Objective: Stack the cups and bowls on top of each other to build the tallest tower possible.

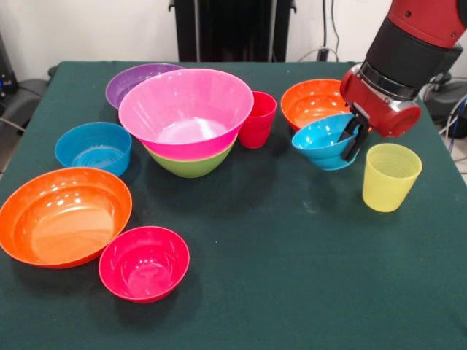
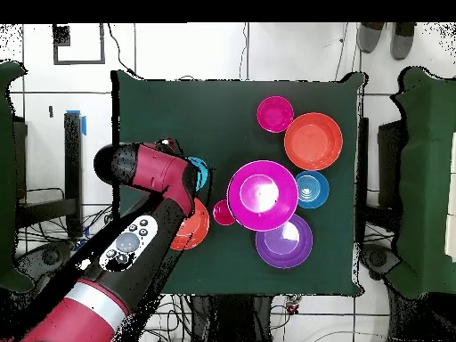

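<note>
My gripper (image 1: 354, 137) is shut on the right rim of a small blue bowl (image 1: 321, 142), which hangs tilted in front of an orange bowl (image 1: 310, 102). A translucent yellow cup (image 1: 391, 176) stands upright just right of it. The tower is the big pink bowl (image 1: 219, 102) nested in the green bowl (image 1: 191, 166). The red cup (image 1: 257, 119) stands against the tower's right side. In the overhead view the arm covers the gripper, and only part of the held blue bowl (image 2: 199, 169) shows beside it.
On the green table (image 1: 292, 255), a purple bowl (image 1: 131, 80) sits behind the tower. Left of the tower stands a second blue bowl (image 1: 93, 148). A wide orange bowl (image 1: 62, 216) and a red-pink bowl (image 1: 144, 262) are at front left.
</note>
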Available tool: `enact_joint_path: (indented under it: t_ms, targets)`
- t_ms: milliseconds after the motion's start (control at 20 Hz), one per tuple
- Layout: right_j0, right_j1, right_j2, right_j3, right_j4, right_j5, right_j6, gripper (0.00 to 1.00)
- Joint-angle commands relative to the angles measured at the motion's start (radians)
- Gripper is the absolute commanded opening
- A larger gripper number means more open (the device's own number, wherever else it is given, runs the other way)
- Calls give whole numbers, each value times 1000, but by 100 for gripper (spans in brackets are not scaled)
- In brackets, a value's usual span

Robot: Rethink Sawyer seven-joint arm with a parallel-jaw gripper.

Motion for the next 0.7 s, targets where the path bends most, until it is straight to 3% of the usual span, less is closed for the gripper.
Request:
enact_joint_path:
  t_ms: [50,450,700]
  targets:
    - [-25,-2,107,-29,-93,126,42,0]
    - [-35,-55,86,-65,-137,258,20,0]
    - [-39,-106,47,-144,-186,445,20,0]
